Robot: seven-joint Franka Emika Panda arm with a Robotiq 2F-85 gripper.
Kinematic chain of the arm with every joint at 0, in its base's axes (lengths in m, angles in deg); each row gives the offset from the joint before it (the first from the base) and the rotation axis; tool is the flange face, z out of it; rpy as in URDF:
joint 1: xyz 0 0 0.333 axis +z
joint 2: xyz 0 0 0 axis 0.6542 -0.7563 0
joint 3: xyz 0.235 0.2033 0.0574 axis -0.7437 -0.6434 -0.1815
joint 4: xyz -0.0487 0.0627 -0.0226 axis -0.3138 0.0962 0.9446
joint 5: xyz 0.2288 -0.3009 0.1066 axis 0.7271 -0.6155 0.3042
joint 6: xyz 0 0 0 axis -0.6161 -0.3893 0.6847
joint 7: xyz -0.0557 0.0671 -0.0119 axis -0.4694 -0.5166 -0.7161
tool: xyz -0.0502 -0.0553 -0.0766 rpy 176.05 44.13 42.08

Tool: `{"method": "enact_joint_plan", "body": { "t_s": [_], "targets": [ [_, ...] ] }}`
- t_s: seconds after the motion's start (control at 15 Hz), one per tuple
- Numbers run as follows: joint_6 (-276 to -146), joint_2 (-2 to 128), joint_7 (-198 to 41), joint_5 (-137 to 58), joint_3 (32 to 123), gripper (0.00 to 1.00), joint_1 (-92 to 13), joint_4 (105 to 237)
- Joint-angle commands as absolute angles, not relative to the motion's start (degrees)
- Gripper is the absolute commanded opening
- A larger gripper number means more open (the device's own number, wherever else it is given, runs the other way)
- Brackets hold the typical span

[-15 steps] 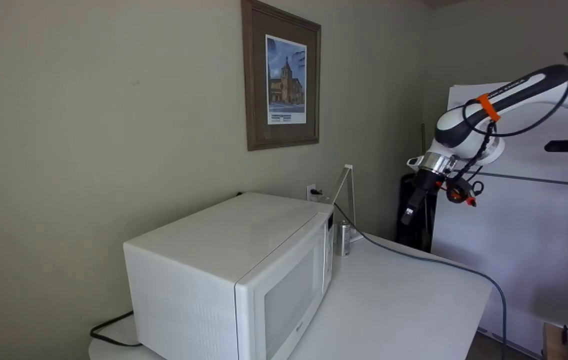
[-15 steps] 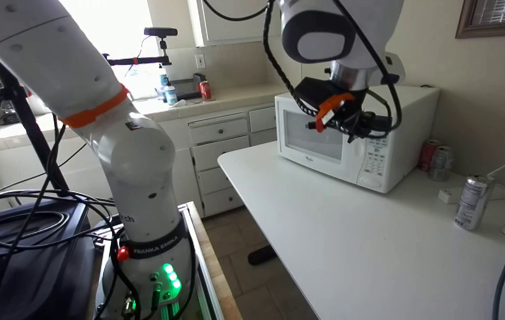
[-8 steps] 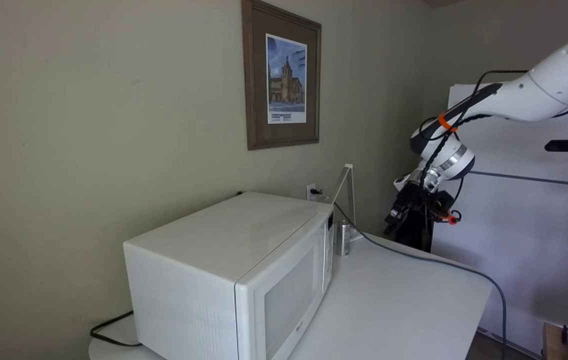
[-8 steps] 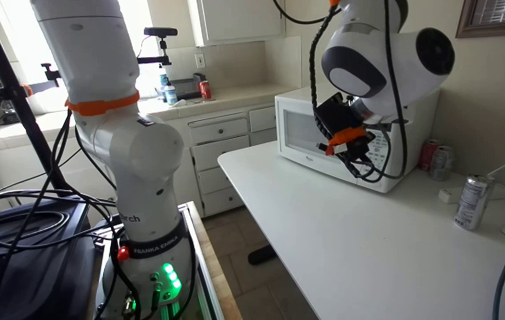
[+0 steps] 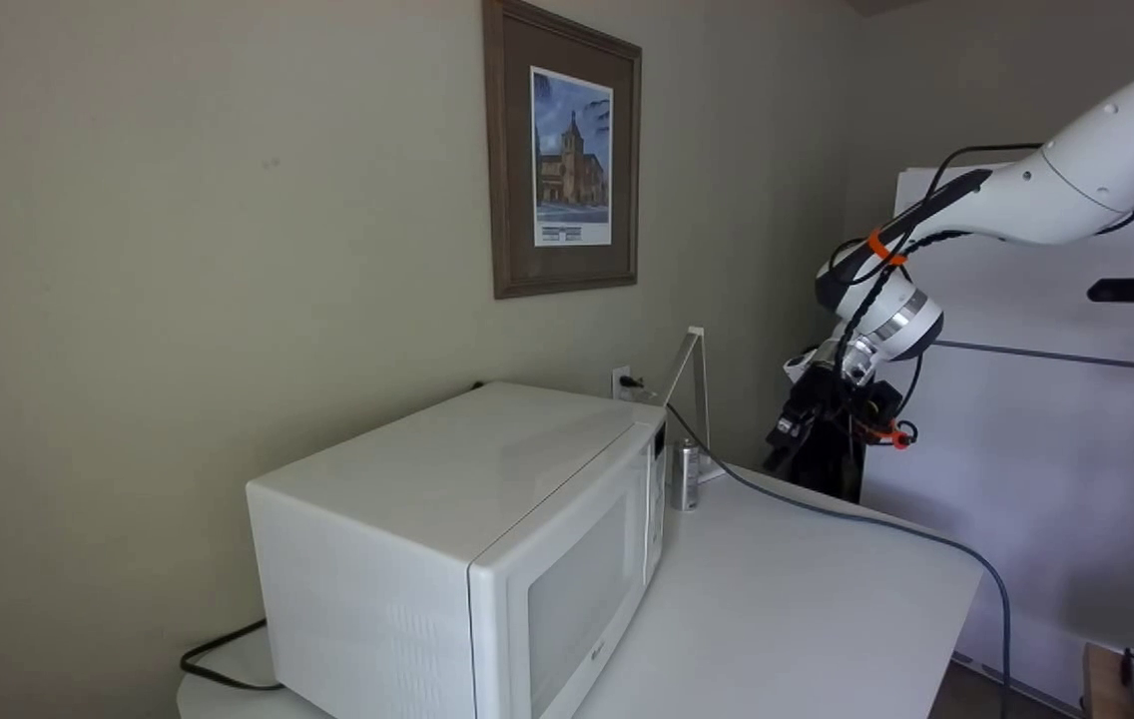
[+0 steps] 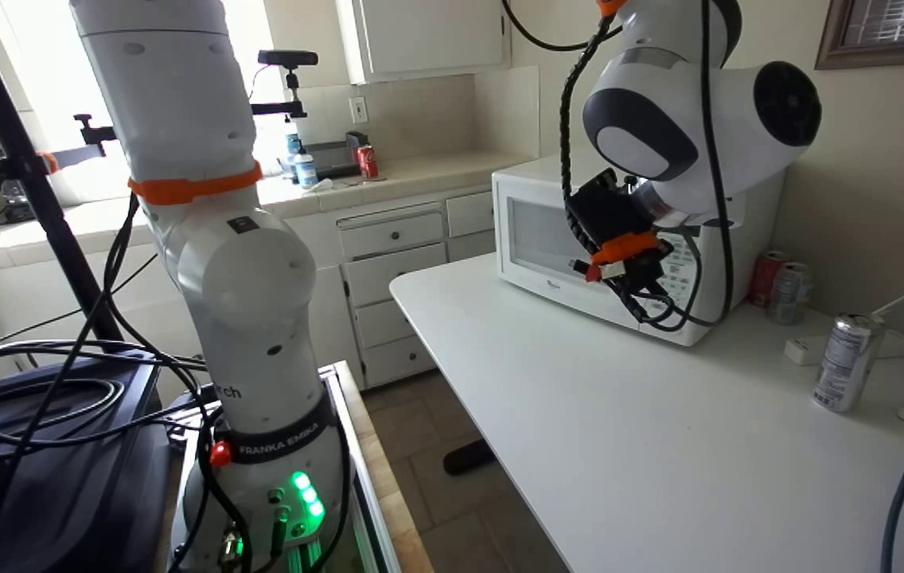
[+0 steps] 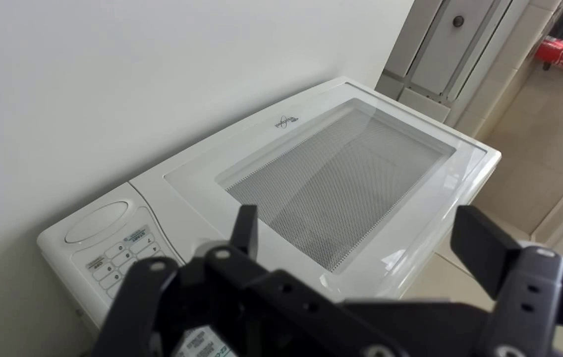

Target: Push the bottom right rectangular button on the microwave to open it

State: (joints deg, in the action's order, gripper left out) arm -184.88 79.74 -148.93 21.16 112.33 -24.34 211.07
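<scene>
My gripper (image 7: 357, 229), jaws apart, has lowered; microwave (image 7: 306, 188) ahead, bottom button (image 7: 96, 222) to one side: lateral realignment likely required.

The round black band (image 6: 281, 442), near left, reads "FRANKA EMIKA"; the boxy white microwave (image 7: 306, 193) reads "Whirlpool", "START", "7", "4".
</scene>
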Motion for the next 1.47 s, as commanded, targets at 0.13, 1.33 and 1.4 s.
{"method": "enact_joint_plan", "body": {
  "t_s": [0.13, 1.33, 1.4],
  "targets": [
    [-180.5, 76.9, -148.8, 23.8, 102.9, 1.0, -35.4, 208.8],
    [-171.9, 36.2, -138.3, 40.7, 83.6, 0.26, -56.7, 182.4],
    [-172.3, 34.7, -138.6, 41.4, 83.3, 0.19, -56.8, 181.0]
  ]
}}
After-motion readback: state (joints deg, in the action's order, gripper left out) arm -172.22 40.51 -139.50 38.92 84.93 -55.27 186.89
